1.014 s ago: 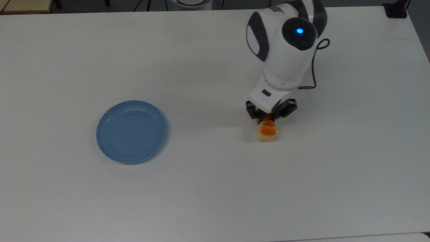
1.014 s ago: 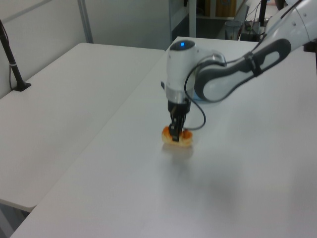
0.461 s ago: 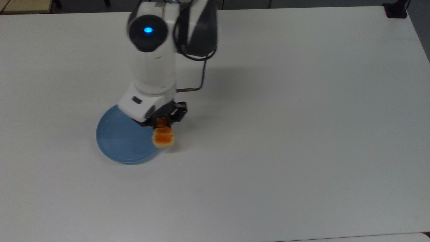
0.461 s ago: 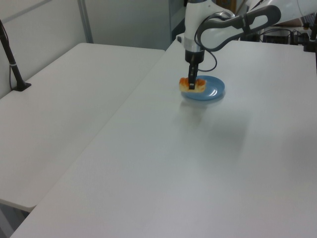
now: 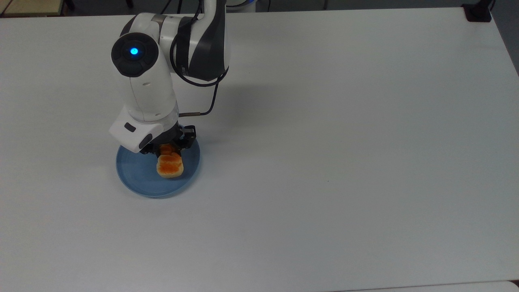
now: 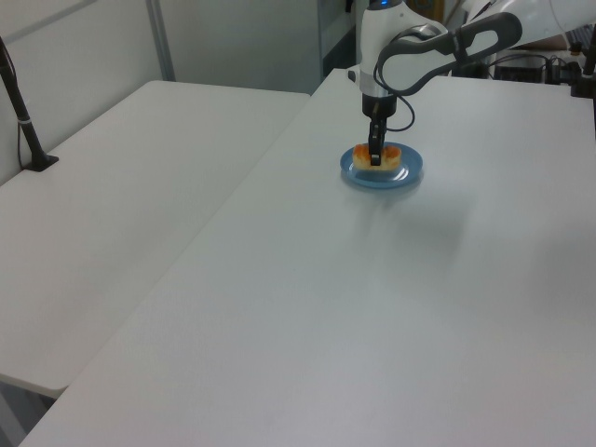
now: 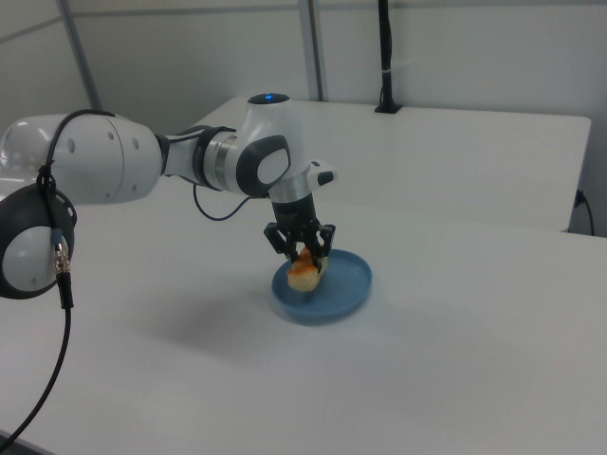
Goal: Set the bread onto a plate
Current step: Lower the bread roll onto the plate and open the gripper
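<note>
Broad white table [image 5: 344, 162], grey partition wall [image 7: 455, 57] behind. The two-finger gripper [image 5: 168, 148] is opening around the small orange-topped bread loaf [image 5: 170, 166] over the round light-blue plastic plate [image 5: 134, 178]; the left view adds a second white table [image 6: 121, 186] alongside.

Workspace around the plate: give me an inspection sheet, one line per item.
Surface: white table, bare apart from the job's things.
Job's things: bread over the blue plate, inside its rim; whether it rests there cannot be told.
Clutter: nothing seen.
Gripper: gripper opening around the bread, above the plate.
Cables: black cable looping off the arm's wrist.
Surroundings: second white table alongside; black post clamped at a table's far edge.
</note>
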Controlling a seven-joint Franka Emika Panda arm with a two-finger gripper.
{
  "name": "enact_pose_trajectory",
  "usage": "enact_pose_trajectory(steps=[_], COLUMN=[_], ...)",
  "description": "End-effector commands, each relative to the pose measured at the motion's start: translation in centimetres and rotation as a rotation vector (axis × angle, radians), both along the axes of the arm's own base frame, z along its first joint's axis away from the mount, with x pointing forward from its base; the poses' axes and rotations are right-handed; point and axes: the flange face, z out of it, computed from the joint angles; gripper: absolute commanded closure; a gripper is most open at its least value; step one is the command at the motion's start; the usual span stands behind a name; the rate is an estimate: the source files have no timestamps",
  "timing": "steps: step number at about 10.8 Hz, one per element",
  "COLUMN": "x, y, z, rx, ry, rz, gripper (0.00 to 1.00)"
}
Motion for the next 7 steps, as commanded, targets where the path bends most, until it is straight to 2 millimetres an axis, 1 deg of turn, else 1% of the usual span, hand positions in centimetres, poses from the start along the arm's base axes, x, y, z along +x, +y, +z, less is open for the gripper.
enact_pose_trajectory(steps=[1,2,3,4,5,6,7], x=[-0.3,-0.3,-0.4,-0.6,-1.1,-2.1,-3.2], y=[-0.4,-0.4,-0.3,0.1,1.2,2.9,5.3], z=[0.2,0.7,2.0,4.3,6.9,9.4,12.6], rx=[0.003,0.003,0.004,0.008,0.009,0.019,0.026], ry=[0.009,0.001,-0.015,-0.037,-0.056,-0.027,-0.024], rz=[0.01,0.004,0.002,0.002,-0.013,-0.054,-0.089], gripper=[0.25,0.02,0.0,0.0,0.0,0.0,0.0])
